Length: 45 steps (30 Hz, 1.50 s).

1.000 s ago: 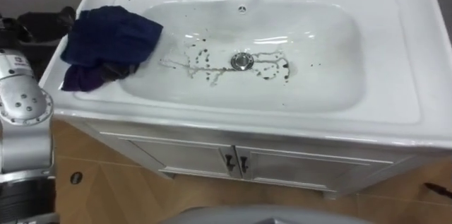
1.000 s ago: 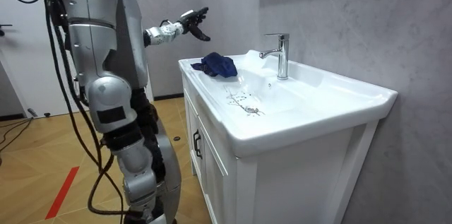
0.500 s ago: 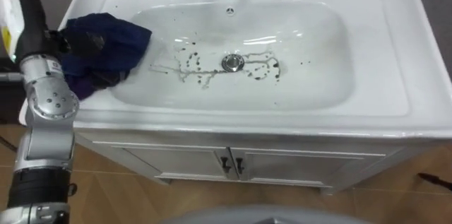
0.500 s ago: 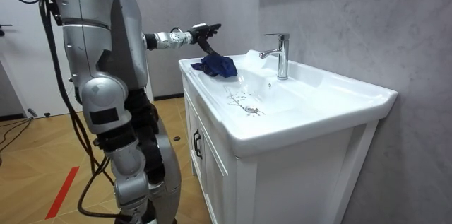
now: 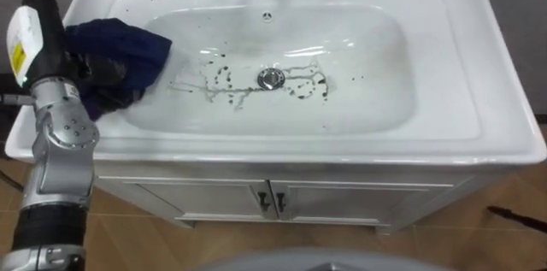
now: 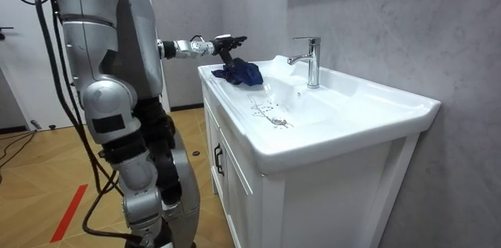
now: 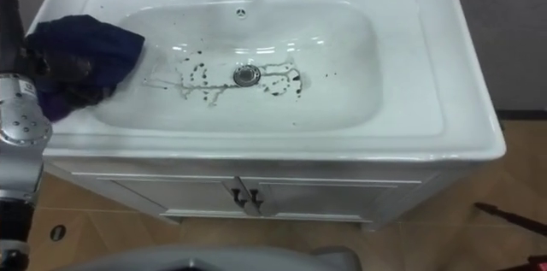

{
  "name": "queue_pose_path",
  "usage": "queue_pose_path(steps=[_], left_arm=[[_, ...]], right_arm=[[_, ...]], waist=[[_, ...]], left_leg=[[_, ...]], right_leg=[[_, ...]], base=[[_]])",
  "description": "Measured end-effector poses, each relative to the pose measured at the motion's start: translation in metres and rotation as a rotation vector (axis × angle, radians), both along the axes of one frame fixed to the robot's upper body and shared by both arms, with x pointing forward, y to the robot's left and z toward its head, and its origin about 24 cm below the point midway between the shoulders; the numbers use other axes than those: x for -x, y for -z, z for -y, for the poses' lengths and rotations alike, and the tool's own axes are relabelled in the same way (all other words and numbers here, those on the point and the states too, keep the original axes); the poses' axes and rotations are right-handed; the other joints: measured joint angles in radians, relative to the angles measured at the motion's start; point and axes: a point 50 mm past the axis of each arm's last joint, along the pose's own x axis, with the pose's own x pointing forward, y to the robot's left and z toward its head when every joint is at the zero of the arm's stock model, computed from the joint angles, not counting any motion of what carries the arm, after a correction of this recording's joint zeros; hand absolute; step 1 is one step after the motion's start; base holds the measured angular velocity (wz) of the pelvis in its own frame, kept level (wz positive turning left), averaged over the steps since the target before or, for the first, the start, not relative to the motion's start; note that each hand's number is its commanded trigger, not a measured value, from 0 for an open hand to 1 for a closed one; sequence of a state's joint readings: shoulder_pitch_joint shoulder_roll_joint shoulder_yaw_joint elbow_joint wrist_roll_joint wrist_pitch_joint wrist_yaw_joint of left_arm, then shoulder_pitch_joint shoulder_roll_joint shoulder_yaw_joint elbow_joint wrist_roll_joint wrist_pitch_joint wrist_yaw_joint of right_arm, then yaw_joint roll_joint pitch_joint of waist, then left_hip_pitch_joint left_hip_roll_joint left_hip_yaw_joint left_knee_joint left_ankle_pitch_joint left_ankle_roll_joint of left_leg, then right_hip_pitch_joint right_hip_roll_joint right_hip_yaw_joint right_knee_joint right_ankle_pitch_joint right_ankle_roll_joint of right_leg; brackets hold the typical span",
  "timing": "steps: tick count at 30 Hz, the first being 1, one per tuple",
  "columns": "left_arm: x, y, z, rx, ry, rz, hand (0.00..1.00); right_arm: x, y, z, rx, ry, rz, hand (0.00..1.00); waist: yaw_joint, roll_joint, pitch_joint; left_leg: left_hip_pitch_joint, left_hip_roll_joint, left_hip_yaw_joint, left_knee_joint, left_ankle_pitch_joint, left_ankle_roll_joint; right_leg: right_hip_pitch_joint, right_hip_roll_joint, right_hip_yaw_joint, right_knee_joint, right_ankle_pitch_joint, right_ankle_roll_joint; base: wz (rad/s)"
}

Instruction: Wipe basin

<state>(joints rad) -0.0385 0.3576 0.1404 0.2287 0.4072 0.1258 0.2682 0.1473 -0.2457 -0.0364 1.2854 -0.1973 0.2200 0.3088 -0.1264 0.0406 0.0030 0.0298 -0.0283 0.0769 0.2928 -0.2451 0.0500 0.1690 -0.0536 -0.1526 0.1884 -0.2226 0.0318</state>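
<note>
In the left eye view, the dark blue cloth (image 5: 128,44) lies bunched at the basin's (image 5: 359,91) upper-left rim. The left hand (image 5: 47,32) is over it, probably reaching to pick it up.

In the room view that hand's fingers (image 6: 235,40) are spread wide just above the cloth, gripping nothing.

In the right eye view, dark specks (image 7: 205,79) lie around the drain (image 7: 245,73) mid-frame, unwiped.

Nothing legible here.
The one label in sight is the white-and-yellow tag (image 5: 20,42) on the back of my left hand (image 5: 38,49), at the left rim of the basin (image 5: 479,83); whatever print it may carry is too small for me to read.
</note>
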Motion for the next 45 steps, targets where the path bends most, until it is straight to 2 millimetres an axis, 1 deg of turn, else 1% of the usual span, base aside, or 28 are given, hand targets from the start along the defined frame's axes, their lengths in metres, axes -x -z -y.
queue_pose_path(steps=[3,6,7,10,13,16,19,26,33,38,42,45], left_arm=[[0.001,0.005,0.0,-0.016,0.007,-0.037,0.0],[0.002,0.017,0.006,0.009,0.002,-0.084,0.0],[0.003,0.023,0.011,0.018,0.011,-0.109,0.0],[0.005,0.033,0.014,0.037,0.012,-0.151,0.0],[0.006,0.036,0.013,0.043,0.013,-0.17,0.0],[0.008,0.041,0.012,0.047,0.005,-0.194,0.0],[0.008,0.045,0.011,0.051,0.005,-0.211,0.0],[0.002,0.045,0.011,0.053,0.006,-0.205,0.0],[0.003,0.043,0.008,0.042,-0.012,-0.175,0.0],[0.003,0.042,0.007,0.015,-0.02,-0.169,0.0],[0.004,0.041,0.005,-0.031,-0.021,-0.18,0.0],[0.005,0.043,0.004,-0.069,-0.02,-0.203,0.0]], right_arm=[[0.0,0.0,0.0,0.001,0.005,0.002,0.0],[0.001,0.0,0.0,0.003,0.007,-0.008,0.0],[0.004,0.0,0.0,0.005,0.011,-0.019,0.0],[0.005,0.0,0.001,0.01,0.012,-0.025,0.0],[0.007,-0.001,0.001,0.008,0.014,-0.028,0.0],[0.005,-0.001,0.001,0.004,0.017,-0.022,0.0],[0.002,-0.001,0.001,0.002,0.04,0.0,0.0],[-0.002,-0.001,0.002,0.011,0.07,0.04,0.0],[0.001,-0.001,0.003,0.031,0.106,0.053,0.0],[0.002,-0.001,0.004,0.057,0.097,0.064,0.0],[0.003,-0.002,0.005,0.063,0.107,0.062,0.0],[0.003,-0.002,0.007,0.069,0.13,0.068,0.0]], waist=[[-0.008,0.003,-0.0011],[-0.012,0.008,-0.0014],[-0.011,0.008,-0.0015],[-0.011,0.006,-0.0011],[-0.01,0.005,-0.0014],[-0.006,0.005,-0.0013],[-0.004,-0.001,0.0015],[-0.002,-0.006,0.0023],[-0.001,-0.025,0.0012],[0.0,-0.026,-0.0053],[0.002,-0.027,-0.0065],[0.004,-0.022,-0.0095]], left_leg=[[0.0,0.0,0.004,0.0,0.0,0.0],[-0.007,0.001,0.004,0.0,0.001,0.0],[-0.005,0.002,0.004,0.0,0.001,0.0],[-0.004,0.003,0.006,0.0,0.001,0.0],[-0.001,0.004,0.007,-0.001,0.001,-0.001],[0.0,0.007,0.02,-0.001,0.001,-0.001],[-0.001,0.009,0.026,-0.001,0.001,-0.001],[-0.038,0.015,0.029,0.021,0.001,-0.002],[-0.039,0.016,0.029,0.021,0.003,-0.004],[-0.038,0.016,0.031,0.016,0.003,-0.005],[-0.039,0.017,0.031,0.015,0.003,-0.005],[-0.042,0.017,0.031,0.015,0.003,-0.005]], right_leg=[[-0.002,0.0,0.007,0.001,0.0,0.0],[-0.014,0.001,0.012,0.015,0.0,0.0],[-0.012,0.001,0.013,0.016,0.0,0.0],[-0.015,0.002,0.016,0.016,0.0,0.0],[-0.013,0.003,0.018,0.016,0.0,0.0],[-0.012,0.004,0.029,0.016,0.0,0.0],[-0.012,0.006,0.041,0.017,0.0,0.0],[-0.038,0.01,0.044,0.017,0.003,-0.006],[-0.049,0.012,0.047,0.014,0.003,-0.006],[-0.05,0.012,0.051,0.013,0.003,-0.006],[-0.051,0.013,0.05,0.014,0.003,-0.006],[-0.056,0.013,0.05,0.016,0.003,-0.006]], base=[[-0.06],[-0.02],[0.0],[-0.01],[-0.01],[-0.1],[-0.06],[-0.01],[0.0],[0.0],[0.0],[0.0]])
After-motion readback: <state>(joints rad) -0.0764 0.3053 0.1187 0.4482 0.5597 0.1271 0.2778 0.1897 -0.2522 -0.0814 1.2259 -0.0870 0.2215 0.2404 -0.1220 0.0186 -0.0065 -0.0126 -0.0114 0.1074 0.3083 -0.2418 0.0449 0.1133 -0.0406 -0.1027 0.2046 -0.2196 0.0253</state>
